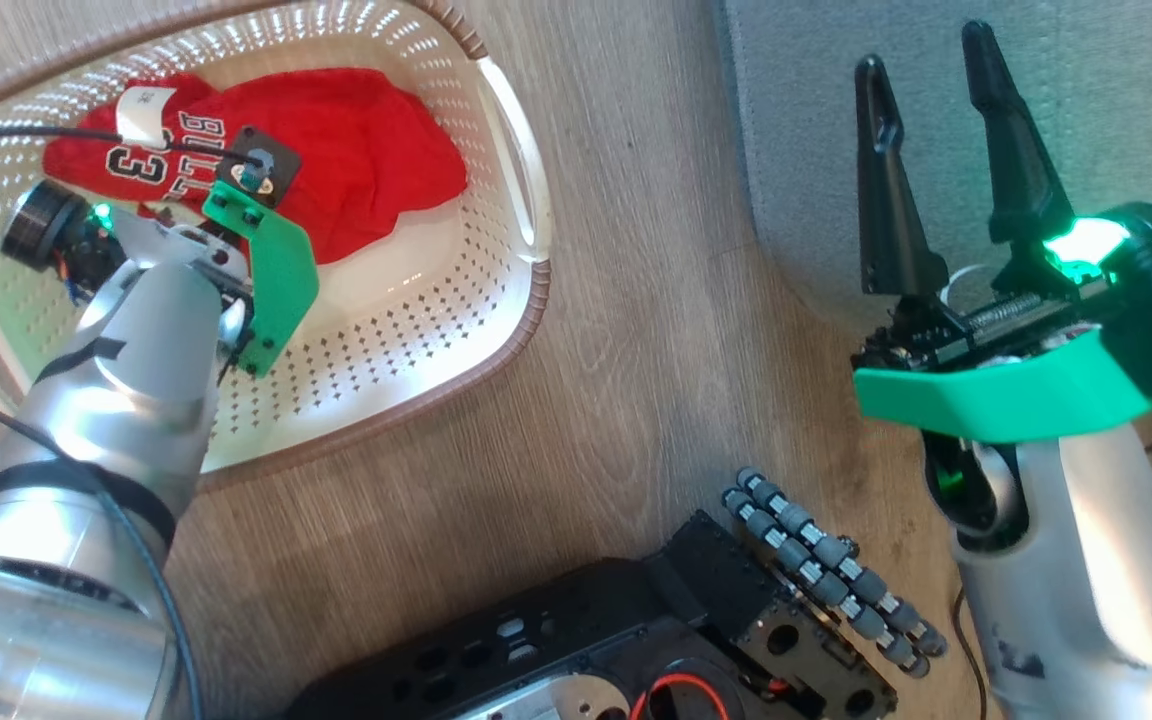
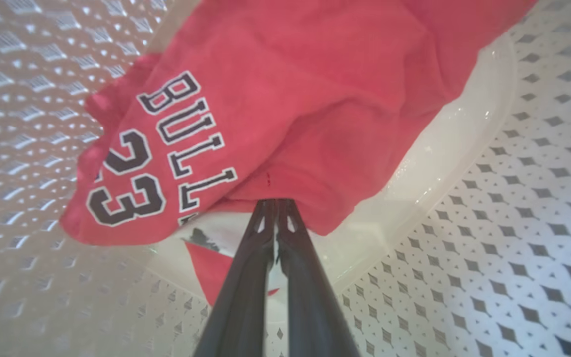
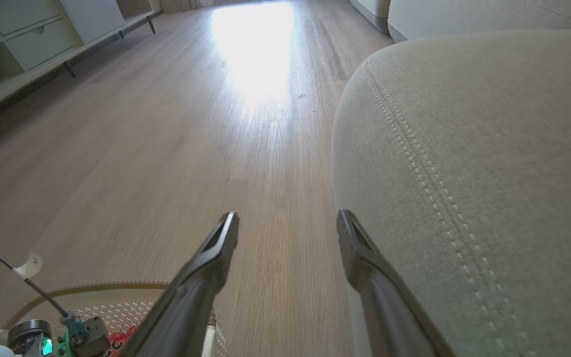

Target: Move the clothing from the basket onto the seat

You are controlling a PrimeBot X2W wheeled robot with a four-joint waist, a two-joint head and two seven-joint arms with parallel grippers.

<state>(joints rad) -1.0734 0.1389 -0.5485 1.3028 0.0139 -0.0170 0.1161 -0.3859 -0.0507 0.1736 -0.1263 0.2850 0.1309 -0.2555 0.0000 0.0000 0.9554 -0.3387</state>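
The clothing (image 1: pixel 366 160) is a bright red heap with black-and-white lettering and 23, lying in the cream basket (image 1: pixel 456 330) at the upper left. My left arm reaches down into the basket. In the left wrist view my left gripper (image 2: pixel 275 206) is shut, with its tips pinched on the near hem of the clothing (image 2: pixel 315 99). A red and white printed label shows beneath. My right gripper (image 1: pixel 924 50) stands open and holds nothing, fingers over the edge of the grey seat (image 1: pixel 1086 100). In the right wrist view the seat (image 3: pixel 488 148) lies just right of that gripper (image 3: pixel 286 217).
The basket stands on a wood floor (image 1: pixel 636 300) left of the seat. My black base (image 1: pixel 636 640) and a roller wheel (image 1: pixel 826 560) are at the bottom. A cable with a white tag (image 1: pixel 141 115) crosses the basket. A low cabinet (image 3: pixel 42 29) stands far off.
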